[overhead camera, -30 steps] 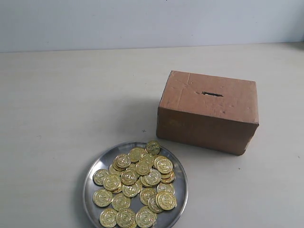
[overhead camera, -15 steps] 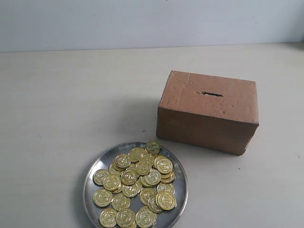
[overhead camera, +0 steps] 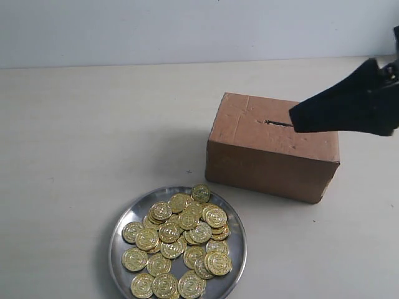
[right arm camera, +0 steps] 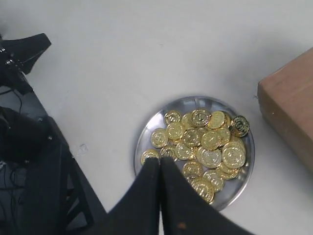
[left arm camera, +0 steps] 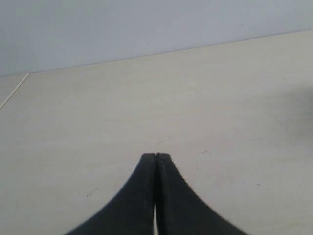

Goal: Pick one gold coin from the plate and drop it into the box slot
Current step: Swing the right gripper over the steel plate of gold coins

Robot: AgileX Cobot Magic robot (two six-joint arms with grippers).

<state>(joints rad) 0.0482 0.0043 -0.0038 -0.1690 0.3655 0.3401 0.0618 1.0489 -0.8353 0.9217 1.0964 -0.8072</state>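
A round silver plate near the table's front holds several gold coins. Behind it to the right stands the reddish-brown cardboard box, its thin dark slot on top. My right gripper reaches in from the right, high above the box top, its tip overlapping the slot's right end; it is shut and holds nothing. The left gripper is shut and empty over bare table, and does not show in the exterior view.
The table is pale and matte, with a grey wall behind it. In the right wrist view a dark stand and cables sit past the table's edge.
My right gripper has come into the exterior view from the right and now hangs above the box top. Plate, coins and box have not moved.
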